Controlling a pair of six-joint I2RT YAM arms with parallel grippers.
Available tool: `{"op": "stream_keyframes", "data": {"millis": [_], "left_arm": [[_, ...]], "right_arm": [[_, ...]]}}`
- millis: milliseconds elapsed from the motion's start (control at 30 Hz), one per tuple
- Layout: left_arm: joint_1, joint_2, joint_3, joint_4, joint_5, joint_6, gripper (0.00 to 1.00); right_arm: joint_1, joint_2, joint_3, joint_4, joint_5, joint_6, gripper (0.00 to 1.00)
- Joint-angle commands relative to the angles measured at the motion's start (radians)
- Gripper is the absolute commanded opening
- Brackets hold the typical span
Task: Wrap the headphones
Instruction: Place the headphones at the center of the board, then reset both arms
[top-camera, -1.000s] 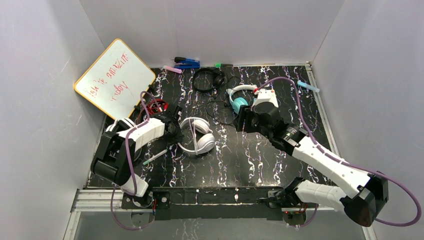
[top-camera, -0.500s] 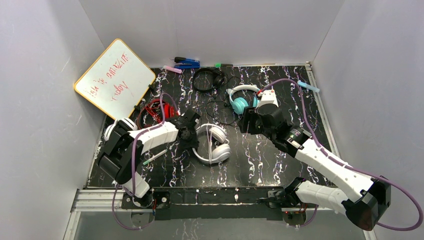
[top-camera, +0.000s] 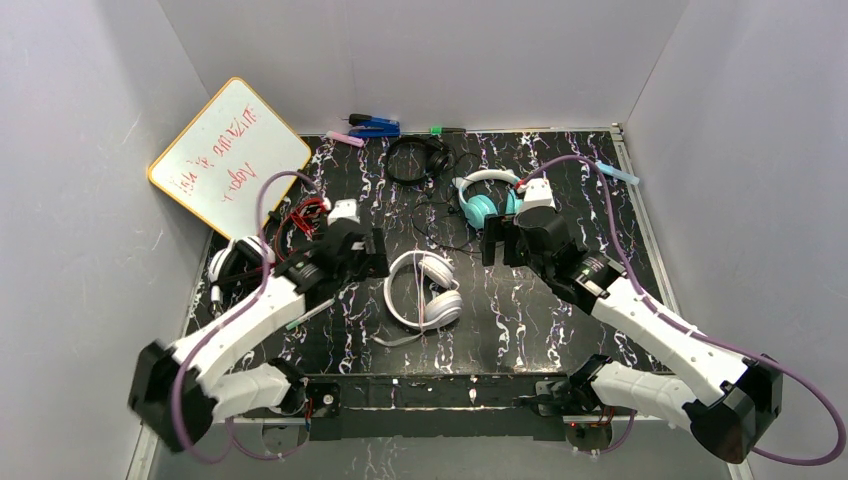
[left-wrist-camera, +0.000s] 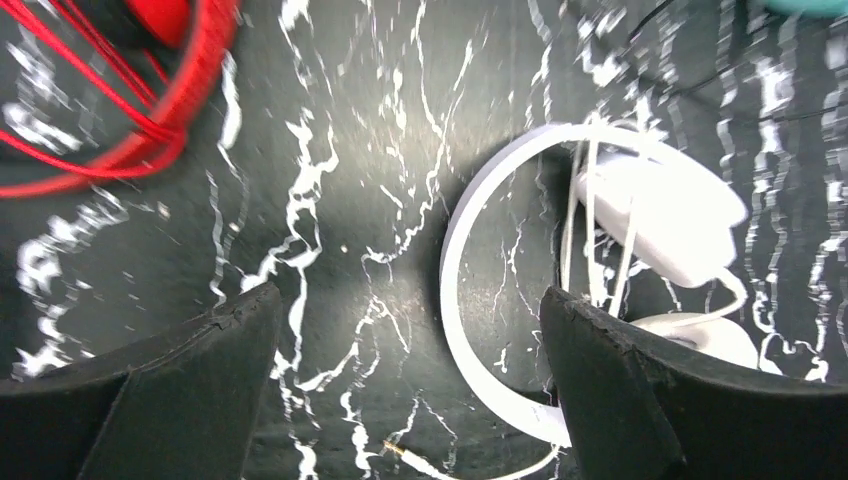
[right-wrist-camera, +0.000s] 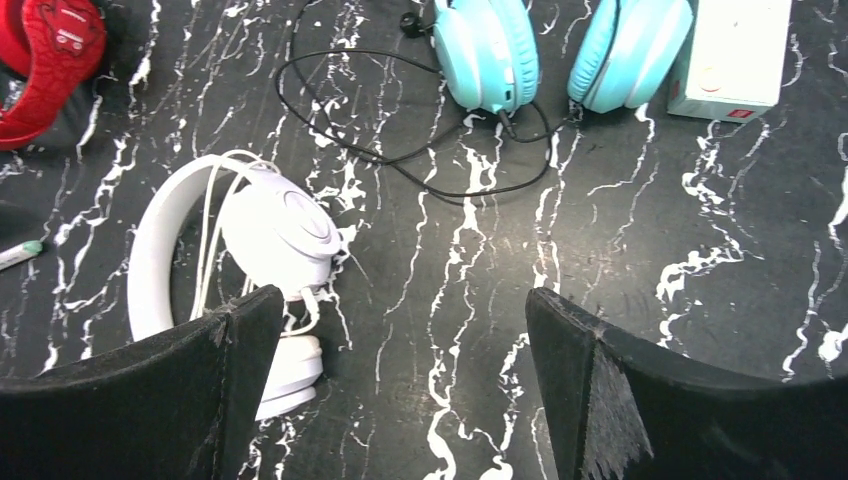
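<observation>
The all-white headphones (top-camera: 425, 290) lie flat mid-table with the white cord wound over the cups (right-wrist-camera: 280, 230). Its plug end (left-wrist-camera: 400, 450) trails loose toward the near edge. My left gripper (top-camera: 368, 252) hovers open just left of the band (left-wrist-camera: 460, 280), holding nothing. My right gripper (top-camera: 503, 245) is open above bare table to their right, empty (right-wrist-camera: 402, 298). The teal headphones (top-camera: 480, 205) and their loose black cord (right-wrist-camera: 400, 150) lie behind it. The red headphones (top-camera: 308, 215), the white-and-black headphones (top-camera: 232, 262) and the small black headphones (top-camera: 418, 158) lie left and at the back.
A whiteboard (top-camera: 230, 155) leans against the left wall. A white box (right-wrist-camera: 735, 50) sits beside the teal cups. Markers lie at the back edge (top-camera: 345, 138), far right (top-camera: 617, 172) and front left (top-camera: 310, 313). A blue tool (top-camera: 373, 126) is at the back.
The left gripper dragged the white headphones right and nearer, then let go, opened and rose. The right gripper opened wider and barely moved.
</observation>
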Motion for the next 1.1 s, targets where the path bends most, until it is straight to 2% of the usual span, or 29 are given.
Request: {"op": "stream_keyframes", "data": {"millis": [0,100,233,367,400,533,600,700,867,1067], "left_arm": [[0.004,-0.242,-0.105,0.089,-0.135,0.196,0.98],[0.007,-0.332,-0.133,0.055,-0.253,0.170,0.98],[0.018,-0.459,-0.251,0.126,-0.211,0.141,0.98],[0.078,-0.493,-0.312,0.080,-0.304,0.057,0.98],[0.115,-0.484,-0.312,0.055,-0.298,0.008,0.98],[0.263,-0.458,-0.355,0.070,-0.121,-0.043,0.98],[0.289,-0.445,-0.375,0.111,-0.082,-0.020,0.98],[0.312,-0.400,-0.372,0.168,-0.111,0.039,0.97],[0.414,-0.206,-0.340,0.279,0.023,0.067,0.91],[0.482,-0.039,-0.344,0.453,0.110,0.070,0.72]], "right_arm": [[-0.015,-0.042,-0.002,0.020,0.057,-0.067,0.99],[-0.028,-0.068,-0.009,0.037,0.035,-0.071,0.99],[-0.038,-0.076,-0.014,0.024,0.053,-0.072,0.99],[-0.073,-0.075,-0.010,-0.027,0.054,-0.069,0.99],[-0.083,-0.085,-0.011,-0.033,0.041,-0.067,0.99],[-0.105,-0.136,-0.041,-0.027,0.002,-0.060,0.99],[-0.109,-0.153,-0.051,-0.027,-0.004,-0.055,0.99],[-0.111,-0.167,-0.054,-0.038,-0.014,-0.053,0.99],[-0.112,-0.190,-0.075,-0.038,0.001,-0.048,0.99],[-0.117,-0.191,-0.090,-0.029,0.018,-0.056,0.99]]}}
